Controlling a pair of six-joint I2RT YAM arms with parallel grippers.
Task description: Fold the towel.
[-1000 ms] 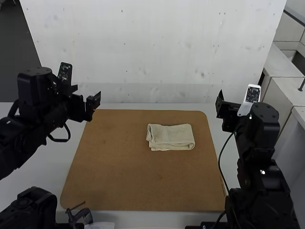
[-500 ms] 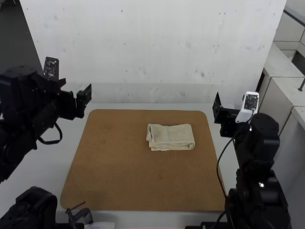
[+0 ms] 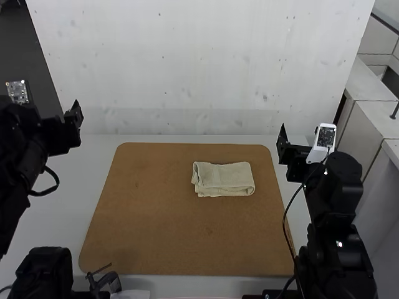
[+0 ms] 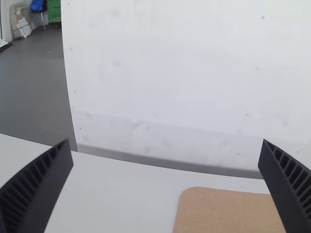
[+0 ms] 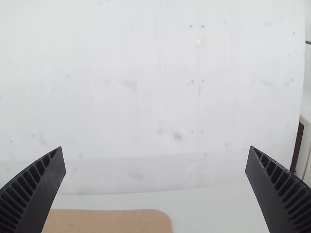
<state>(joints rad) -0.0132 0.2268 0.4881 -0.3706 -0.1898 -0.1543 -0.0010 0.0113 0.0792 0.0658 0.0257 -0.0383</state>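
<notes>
The cream towel lies folded into a small rectangular bundle on the right half of the brown board, its left end showing stacked layers. My left gripper hangs off the board's far left corner, well away from the towel. In the left wrist view the left gripper has its fingers wide apart with nothing between them. Beyond the board's right edge is my right gripper, raised and apart from the towel. The right wrist view shows the right gripper open and holding nothing.
The brown board covers the middle of the white table. A white wall panel rises behind the table's far edge. A dark clamp-like part sits by the board's near left corner.
My left gripper has moved left, away from the board. The right gripper has shifted slightly left and down in the high view. The towel has kept its place and shape.
</notes>
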